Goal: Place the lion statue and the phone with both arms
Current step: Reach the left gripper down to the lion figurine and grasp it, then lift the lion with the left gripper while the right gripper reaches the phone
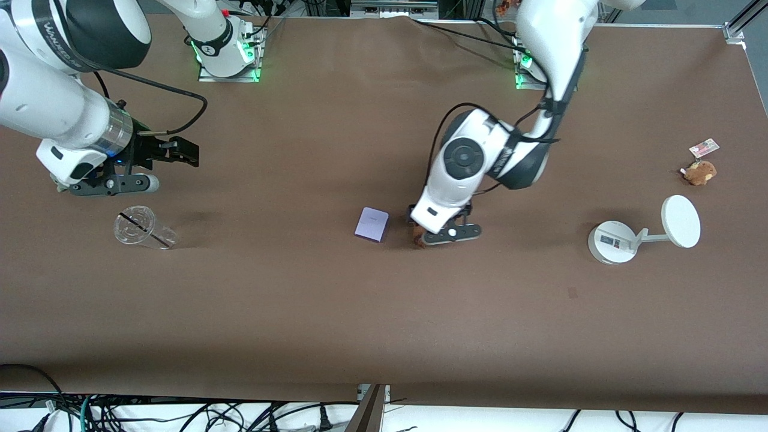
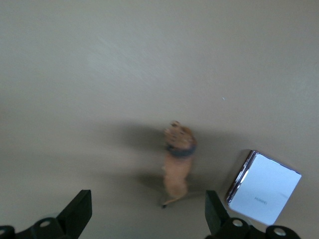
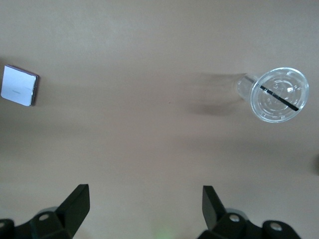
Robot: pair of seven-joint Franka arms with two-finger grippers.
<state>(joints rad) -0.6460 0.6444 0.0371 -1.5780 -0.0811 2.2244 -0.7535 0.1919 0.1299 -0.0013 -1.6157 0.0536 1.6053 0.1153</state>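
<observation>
The lion statue (image 2: 178, 162), a small orange-brown figurine with a darker mane, lies on the brown table. My left gripper (image 2: 147, 215) hangs low over it, open, with the lion's tail end between its fingers and nothing gripped. In the front view only a bit of the lion statue (image 1: 418, 239) peeks out under the left gripper (image 1: 433, 235). The phone (image 1: 372, 225), a pale lavender rectangle, lies flat just beside the lion toward the right arm's end; it also shows as the phone (image 2: 263, 186) and the phone (image 3: 20, 85). My right gripper (image 1: 186, 153) waits open and empty over bare table; its wrist view shows the right gripper (image 3: 144, 206).
A clear plastic cup (image 1: 143, 228) stands upright near the right gripper. Toward the left arm's end stand a white round-based stand (image 1: 612, 241) with a disc, a brown fuzzy plush (image 1: 699, 172) and a small pink-white card (image 1: 704, 147).
</observation>
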